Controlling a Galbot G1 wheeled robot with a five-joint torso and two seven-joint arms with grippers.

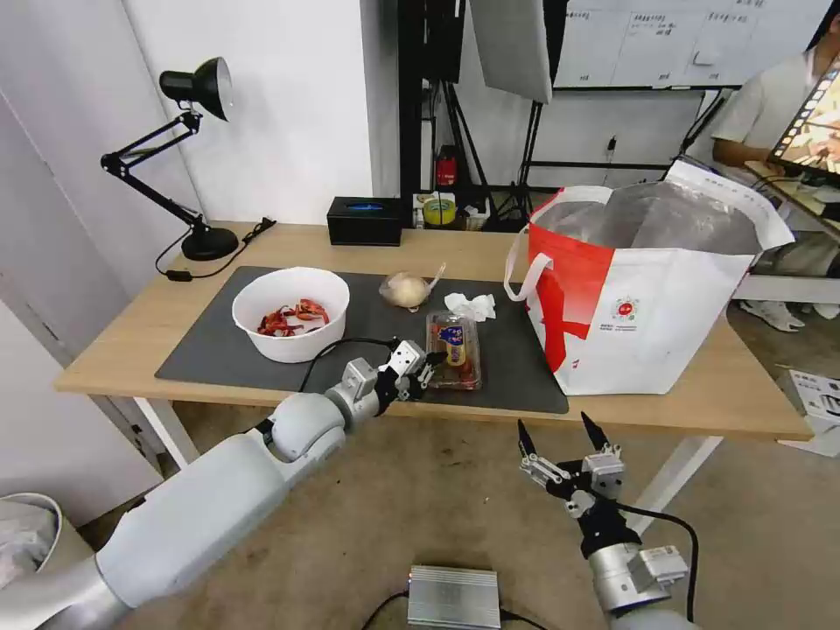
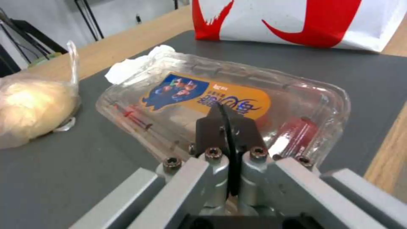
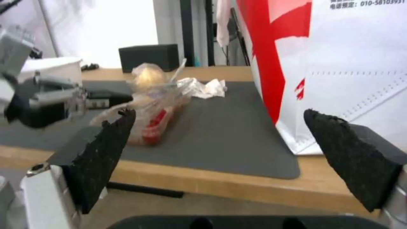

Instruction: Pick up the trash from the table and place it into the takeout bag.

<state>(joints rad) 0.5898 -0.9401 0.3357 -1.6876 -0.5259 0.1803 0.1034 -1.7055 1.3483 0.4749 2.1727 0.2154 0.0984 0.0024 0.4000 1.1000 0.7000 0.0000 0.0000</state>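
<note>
The clear clamshell [image 1: 455, 350] [image 2: 220, 92] [image 3: 155, 117] with red pieces inside lies at the front of the dark mat [image 1: 219, 350]. My left gripper [image 1: 429, 363] [image 2: 221, 111] is at its near rim, with the pads pressed together on it. To its left stands the white bowl [image 1: 290, 313] of red scraps. Behind it are the clear bag with a beige lump [image 1: 405, 289] [image 2: 30, 108] and the crumpled tissue [image 1: 470, 305] [image 2: 135, 63]. The open takeout bag [image 1: 647, 315] [image 3: 339, 63] stands upright on the table's right. My right gripper [image 1: 560, 430] [image 3: 218, 112] hangs open in front of the table's front edge.
A black desk lamp [image 1: 188, 157] and a black box [image 1: 364, 220] stand at the back of the wooden table [image 1: 752, 402]. On the floor are a silver box [image 1: 453, 597] near me and a bin [image 1: 26, 534] at the left. A person sits beyond the bag.
</note>
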